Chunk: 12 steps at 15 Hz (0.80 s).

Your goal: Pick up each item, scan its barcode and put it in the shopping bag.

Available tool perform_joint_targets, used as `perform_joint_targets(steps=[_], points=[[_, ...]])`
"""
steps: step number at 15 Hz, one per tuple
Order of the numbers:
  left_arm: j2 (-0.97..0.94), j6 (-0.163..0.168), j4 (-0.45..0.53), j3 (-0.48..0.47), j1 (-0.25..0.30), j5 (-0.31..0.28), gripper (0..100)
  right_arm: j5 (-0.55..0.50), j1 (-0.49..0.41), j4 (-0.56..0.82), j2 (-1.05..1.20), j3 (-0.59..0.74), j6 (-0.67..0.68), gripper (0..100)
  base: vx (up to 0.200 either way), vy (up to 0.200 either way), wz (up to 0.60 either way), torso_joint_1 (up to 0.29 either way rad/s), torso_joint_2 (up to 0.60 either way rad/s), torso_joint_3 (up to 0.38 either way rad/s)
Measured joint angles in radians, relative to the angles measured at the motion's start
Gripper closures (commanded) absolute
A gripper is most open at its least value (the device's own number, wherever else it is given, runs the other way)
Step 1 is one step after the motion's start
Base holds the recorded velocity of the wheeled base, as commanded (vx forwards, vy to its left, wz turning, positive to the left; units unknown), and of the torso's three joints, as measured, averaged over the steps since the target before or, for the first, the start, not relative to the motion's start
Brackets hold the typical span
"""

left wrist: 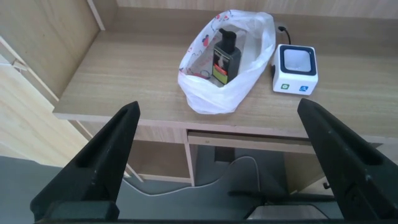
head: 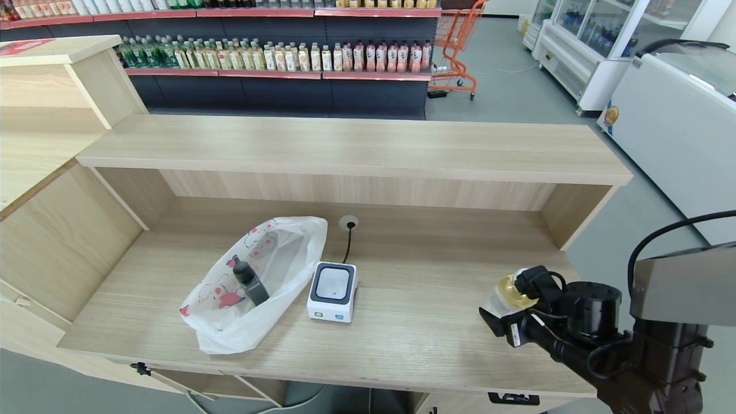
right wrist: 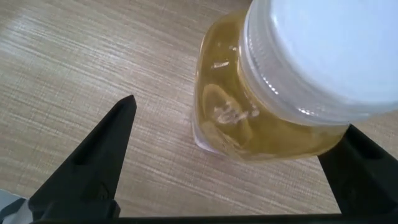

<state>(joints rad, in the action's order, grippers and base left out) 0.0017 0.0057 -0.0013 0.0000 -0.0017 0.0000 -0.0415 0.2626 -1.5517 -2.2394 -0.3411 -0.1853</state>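
Note:
A clear jar of yellow liquid [head: 507,294] with a white lid [right wrist: 323,56] stands on the wooden counter [head: 425,322] near its right end. My right gripper [head: 501,319] is open around it; in the right wrist view [right wrist: 239,118] one finger is close to the jar and the other well clear. The white shopping bag [head: 259,276] with red print lies open at the left, a black pump bottle [head: 250,282] inside it. Beside the bag stands the white barcode scanner [head: 332,290]. My left gripper [left wrist: 219,107] hangs open off the counter's front edge, holding nothing.
A raised shelf [head: 356,146] runs along the counter's back, with side walls at both ends. The scanner's cable [head: 347,244] goes to a hole at the back. Bare counter lies between scanner and jar. Store shelves, a cart and freezers stand beyond.

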Motion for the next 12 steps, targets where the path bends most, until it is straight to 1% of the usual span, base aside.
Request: perform_joint_targets(steps=[6, 12], points=[[0.000, 0.000, 0.000, 0.000, 0.000, 0.000, 0, 0.004, 0.000, -0.006, -0.055, -0.098, -0.001, 0, 0.000, 0.000, 0.00, 0.000, 0.00, 0.000], [0.000, 0.000, 0.000, 0.000, 0.000, 0.000, 0, 0.011, 0.008, -0.018, -0.104, -0.153, -0.046, 0, 0.000, 0.000, 0.00, 0.000, 0.00, 0.000]])
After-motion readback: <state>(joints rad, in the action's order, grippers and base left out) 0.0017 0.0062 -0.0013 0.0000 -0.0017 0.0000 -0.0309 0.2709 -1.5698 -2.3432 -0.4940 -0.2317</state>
